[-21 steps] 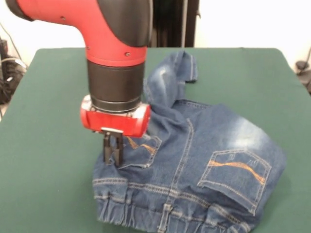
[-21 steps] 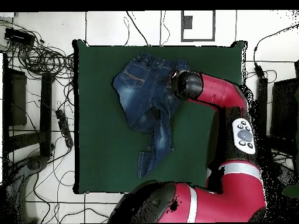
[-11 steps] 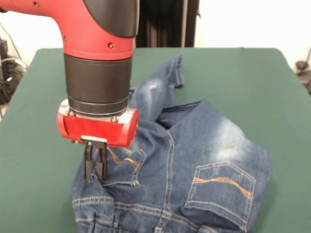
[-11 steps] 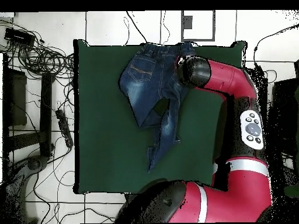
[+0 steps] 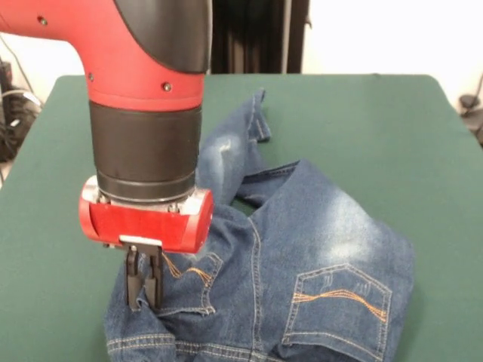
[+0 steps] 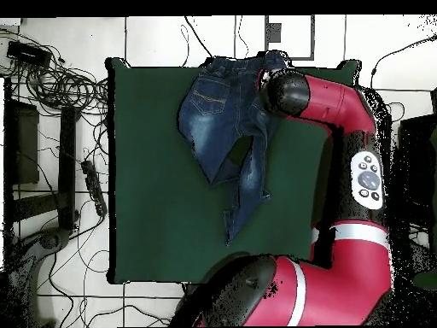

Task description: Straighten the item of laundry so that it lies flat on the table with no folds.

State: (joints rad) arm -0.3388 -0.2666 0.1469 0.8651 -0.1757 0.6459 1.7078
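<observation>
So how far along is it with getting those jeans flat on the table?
Partway. Done: in the overhead view the jeans are opened out, with the two legs splitting apart. In hand: the pincer is shut on denim beside a back pocket. Left: the waistband hangs over the edge of the table, one leg lies twisted, and folds remain near the crotch.

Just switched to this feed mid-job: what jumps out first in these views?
The red and black arm fills the left of the front view, its gripper shut on the jeans beside a back pocket. The jeans are crumpled, one leg bunched toward the table's far side. In the overhead view their waistband hangs over the edge of the green table.
</observation>
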